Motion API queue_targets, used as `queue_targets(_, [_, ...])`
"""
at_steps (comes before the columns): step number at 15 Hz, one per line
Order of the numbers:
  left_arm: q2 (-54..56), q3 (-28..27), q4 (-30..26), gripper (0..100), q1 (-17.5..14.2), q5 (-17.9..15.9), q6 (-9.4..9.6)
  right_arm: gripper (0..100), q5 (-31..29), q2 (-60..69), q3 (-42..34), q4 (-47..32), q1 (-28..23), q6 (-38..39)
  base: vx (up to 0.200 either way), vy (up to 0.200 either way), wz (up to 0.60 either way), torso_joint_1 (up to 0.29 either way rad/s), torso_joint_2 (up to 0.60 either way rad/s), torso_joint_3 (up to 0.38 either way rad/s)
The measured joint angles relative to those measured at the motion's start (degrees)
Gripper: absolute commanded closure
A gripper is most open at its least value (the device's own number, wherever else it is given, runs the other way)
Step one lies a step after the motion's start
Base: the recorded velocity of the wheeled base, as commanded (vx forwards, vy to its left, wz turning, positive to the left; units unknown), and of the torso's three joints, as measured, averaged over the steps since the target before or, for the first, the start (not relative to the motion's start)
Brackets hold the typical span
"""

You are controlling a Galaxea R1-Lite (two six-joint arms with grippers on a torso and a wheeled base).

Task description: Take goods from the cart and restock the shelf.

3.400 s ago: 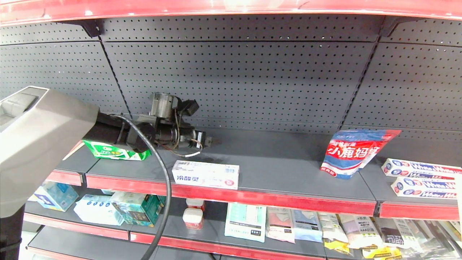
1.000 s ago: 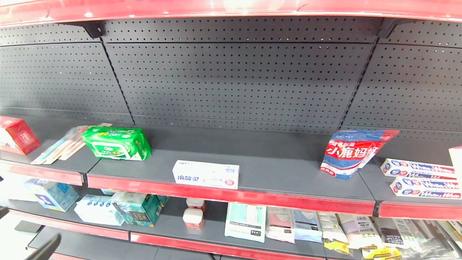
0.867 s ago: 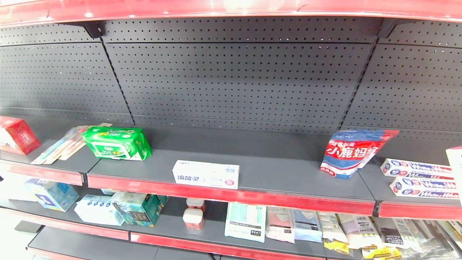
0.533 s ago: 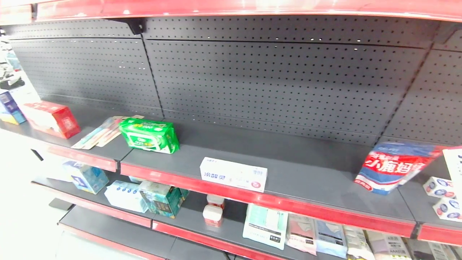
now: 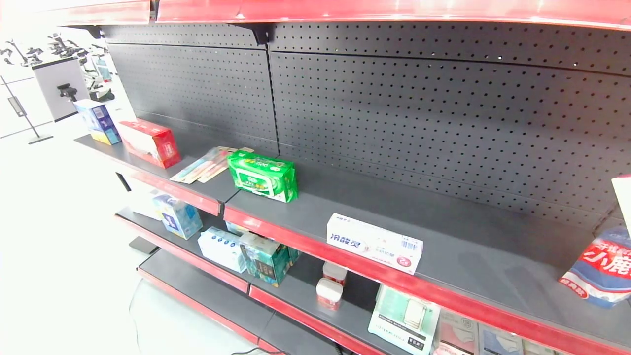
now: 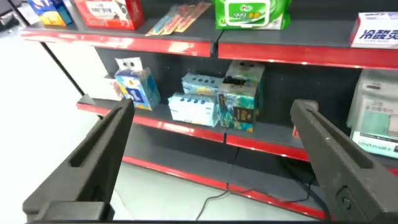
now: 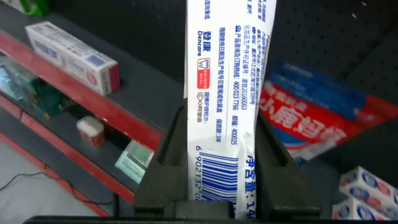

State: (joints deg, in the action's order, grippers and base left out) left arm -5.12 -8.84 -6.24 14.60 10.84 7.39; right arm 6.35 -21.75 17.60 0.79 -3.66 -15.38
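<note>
White packet [image 7: 227, 62], long and flat, with a barcode on its lower part, stands upright in the right tool [image 7: 222, 127], whose fingers are closed on its two sides. In the head view, only its edge [image 5: 622, 197] comes in at the right border. The left tool [image 6: 214, 107] is spread wide and holds nothing; it is held high, in front of the shelf.

I judge that the carrying step is in hand: one good is taken and is not yet on the shelf [image 5: 443, 236]. The next move needs a free place. The dark board between the toothpaste box [image 5: 374, 242] and the red and blue pouch [image 5: 604, 268] is bare and seems the nearest place. The right tool should bring the packet over the red front strip [image 5: 276, 230], lay it flat or lean it on the pegboard panel [image 5: 419, 98], and only then open. The pouch is leaning, so a push from the side could tip it.

Farther to the left on the same board lie a green wipes pack [image 5: 263, 175], some toothbrushes [image 5: 204, 164], a red carton [image 5: 150, 143] and a blue box [image 5: 97, 121]. The lower board carries tissue packs [image 6: 193, 106] and a teal box [image 6: 239, 96]. The floor [image 5: 59, 246] is pale and very bright, with a thin cable [image 6: 211, 196] lying on it under the shelf.
</note>
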Motion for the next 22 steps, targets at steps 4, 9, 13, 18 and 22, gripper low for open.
queue_targets(4, [0.0,7.4,9.5,0,0.0,3.8,-2.41,100,1.6,-9.8,7.6,0.4,6.4,-1.1,0.0,0.0,0.0,0.0,0.0,0.0])
queue_targets(9, [0.0,8.7,12.8,0,-0.1,11.9,-8.67,100,1.5,-21.0,13.2,0.7,11.5,-2.6,0.0,0.0,0.0,0.0,0.0,0.0])
queue_targets(13, [0.0,8.8,9.0,0,-0.2,5.3,-7.39,100,1.5,-25.0,14.4,0.7,13.6,-2.6,0.0,0.0,0.0,0.0,0.0,0.0])
queue_targets(18, [-0.8,8.8,8.5,0,-8.3,10.8,-8.42,100,1.4,-26.8,14.9,0.8,13.7,-2.3,0.0,0.0,0.0,0.0,0.0,0.0])
queue_targets(22, [-0.1,8.8,9.1,0,-15.8,11.3,-6.28,100,1.4,-26.8,14.8,0.8,13.7,-2.2,0.0,0.0,0.0,0.0,0.0,0.0])
